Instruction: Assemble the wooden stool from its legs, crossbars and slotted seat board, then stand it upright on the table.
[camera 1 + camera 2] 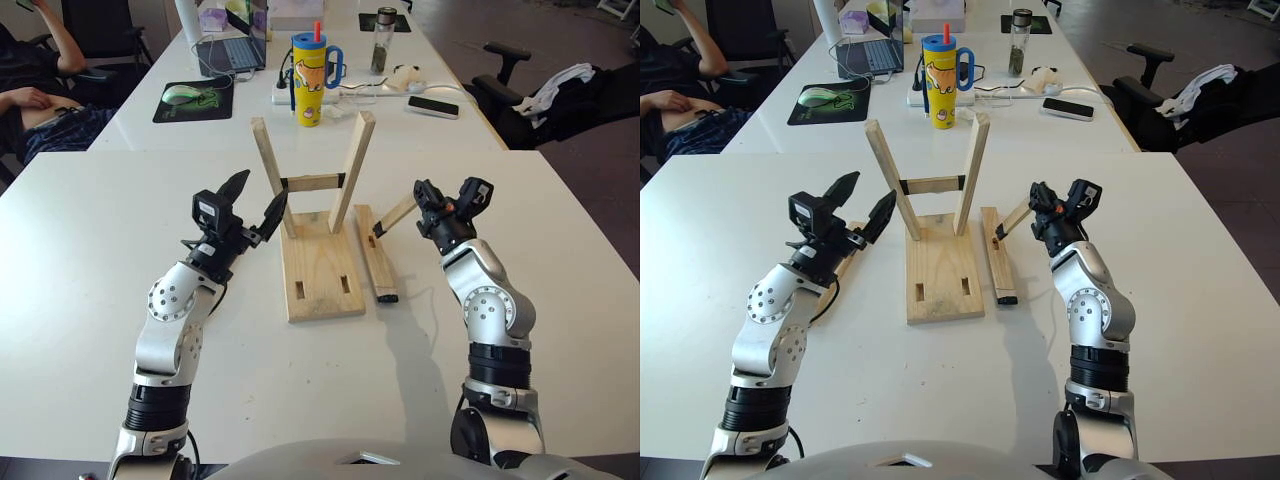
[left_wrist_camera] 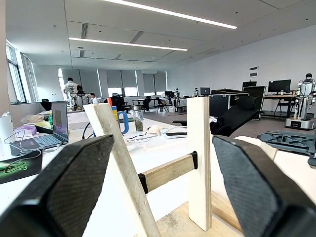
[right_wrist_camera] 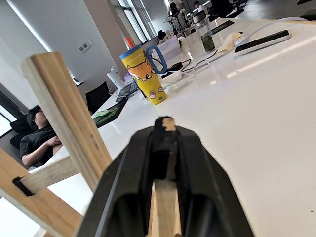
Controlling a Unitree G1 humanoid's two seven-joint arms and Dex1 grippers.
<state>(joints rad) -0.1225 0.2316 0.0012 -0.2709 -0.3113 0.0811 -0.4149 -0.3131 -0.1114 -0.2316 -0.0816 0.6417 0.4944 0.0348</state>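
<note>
The slotted seat board (image 1: 322,270) lies flat at the table's middle. Two legs (image 1: 270,170) (image 1: 353,168) stand up from its far end, joined by a crossbar (image 1: 313,182). A third leg (image 1: 378,258) lies on the table along the board's right side. A second crossbar (image 1: 398,213) slants up from that leg's far end, and my right gripper (image 1: 432,205) is shut on its upper end; in the right wrist view the stick (image 3: 165,197) sits between the fingers (image 3: 123,197). My left gripper (image 1: 263,188) hangs open just left of the left standing leg.
A second table behind carries a yellow cup (image 1: 309,80), a laptop (image 1: 235,45), a mouse on a dark pad (image 1: 190,97), a bottle (image 1: 384,42) and a phone (image 1: 433,106). Office chairs (image 1: 520,90) stand at the right. White tabletop stretches in front of the board.
</note>
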